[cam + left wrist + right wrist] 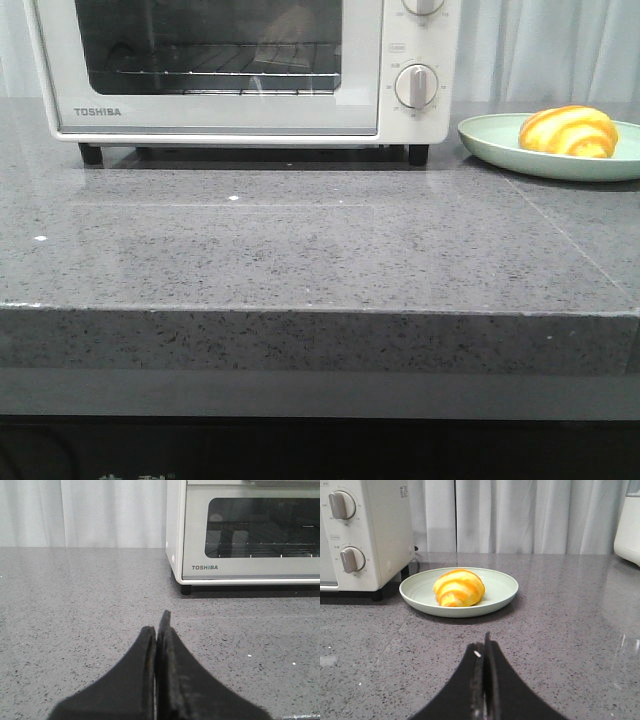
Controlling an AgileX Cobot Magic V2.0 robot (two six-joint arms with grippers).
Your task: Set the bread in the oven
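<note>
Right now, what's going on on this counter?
Nothing is being handled yet. The bread sits on a pale green plate to the right of the white Toshiba toaster oven, whose glass door is closed. The left pincer and right pincer are both shut and empty, above the grey counter.

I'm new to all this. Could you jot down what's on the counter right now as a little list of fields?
bread: glossy yellow and orange striped roll, lying on the plate
plate: pale green round dish, right of the oven
oven: white TOSHIBA toaster oven, glass door closed
left gripper: shut, empty, facing the oven
right gripper: shut, empty, facing the bread
counter: grey speckled stone
</note>
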